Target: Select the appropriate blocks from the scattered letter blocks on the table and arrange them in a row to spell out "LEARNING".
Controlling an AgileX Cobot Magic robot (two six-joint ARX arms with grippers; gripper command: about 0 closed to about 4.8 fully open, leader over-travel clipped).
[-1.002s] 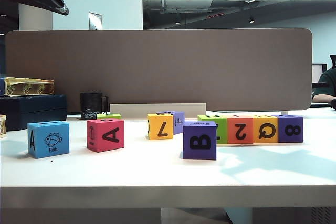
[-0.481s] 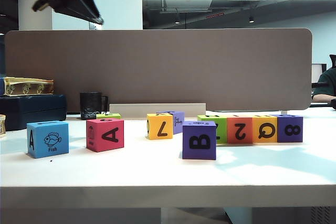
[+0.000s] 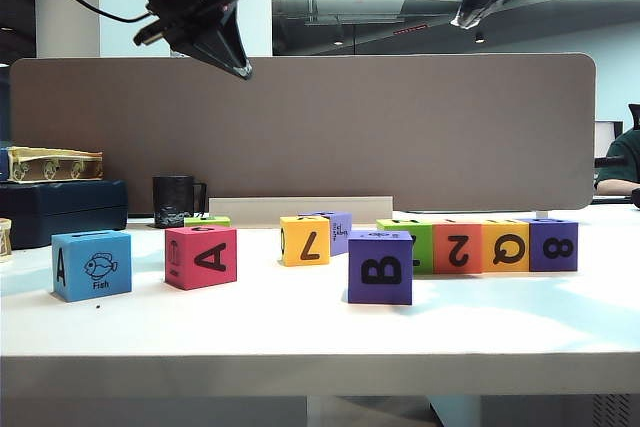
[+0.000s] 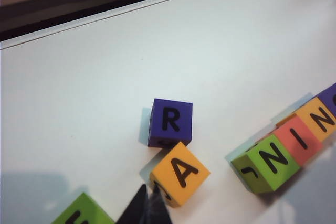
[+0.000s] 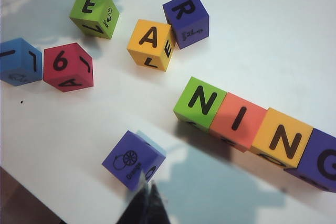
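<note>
White and plain, the table (image 3: 320, 332) fills the lower half of the exterior view, and the letter blocks (image 5: 247, 124) are spread across its middle. From what I see, half of the word is done: in the right wrist view four blocks stand touching in a row toward the lower right, green N (image 5: 200, 102), red-pink I (image 5: 237, 121), orange N (image 5: 281, 139) and purple G (image 5: 323, 162). I judge that L, E, A and R are left to place. The purple R block (image 5: 185, 17) and the yellow-orange A block (image 5: 151, 43) touch each other in the upper middle of that view, near the row but not in line with it. The green E block (image 5: 94, 13) lies at the upper left, well apart. An L face shows on the side of the A block; a separate L block I cannot identify with certainty. The left gripper (image 3: 228, 55) hangs high at the upper left of the exterior view, its jaws pressed together and holding nothing. The right gripper (image 3: 470, 15) hangs at the upper right, also closed and empty, far above the blocks.
</note>
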